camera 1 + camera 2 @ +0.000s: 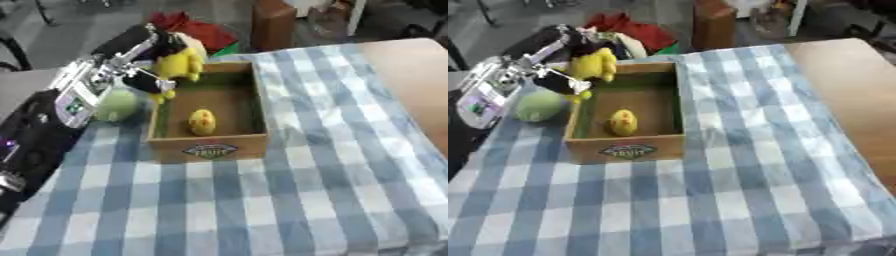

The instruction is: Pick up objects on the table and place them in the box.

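The black fingers [150, 80] of the left hand [144, 60] curl round a yellow plush toy [179, 62], held over the far-left corner of the open wooden box [210, 147]. This is the placing step: next, lower and release beside the small yellow egg-shaped toy [202, 122] inside. A pale green ball [116, 105] waits outside on the blue-and-white checked cloth [289, 200].

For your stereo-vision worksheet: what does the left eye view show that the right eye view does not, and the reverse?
Only the left eye view shows the long black forearm running to the lower left edge. Only the right eye view shows more bare brown tabletop on the right. Both share the wooden box, the small yellow egg-shaped toy inside, the left hand holding a yellow plush toy, and a green ball.
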